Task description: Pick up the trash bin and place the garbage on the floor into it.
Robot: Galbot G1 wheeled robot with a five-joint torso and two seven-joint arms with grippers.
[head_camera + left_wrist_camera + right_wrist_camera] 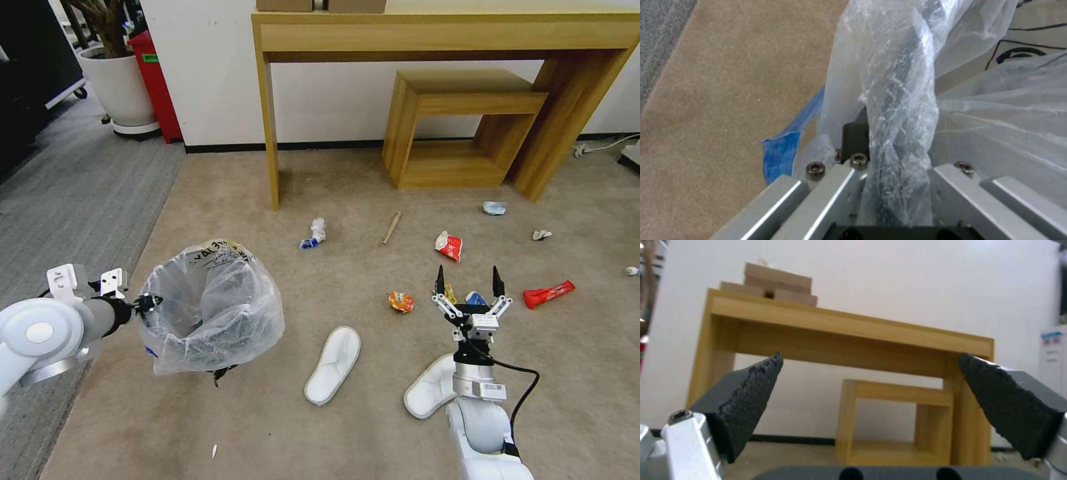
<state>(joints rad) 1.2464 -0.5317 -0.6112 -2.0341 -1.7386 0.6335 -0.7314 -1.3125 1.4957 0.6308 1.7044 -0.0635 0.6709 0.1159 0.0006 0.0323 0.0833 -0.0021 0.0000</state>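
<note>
Now left gripper [148, 303] pinches trash bin [210, 310] rim.

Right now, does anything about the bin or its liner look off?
The left gripper pinches the rim of the small light-coloured bag-lined trash bin; a loose blue strip dangles beside it, like torn tape or plastic.

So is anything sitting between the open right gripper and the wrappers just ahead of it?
Nothing visible. The right gripper is open, with the blue wrapper and a yellow one between its fingers in the head view. The left gripper holds the trash bin.
</note>
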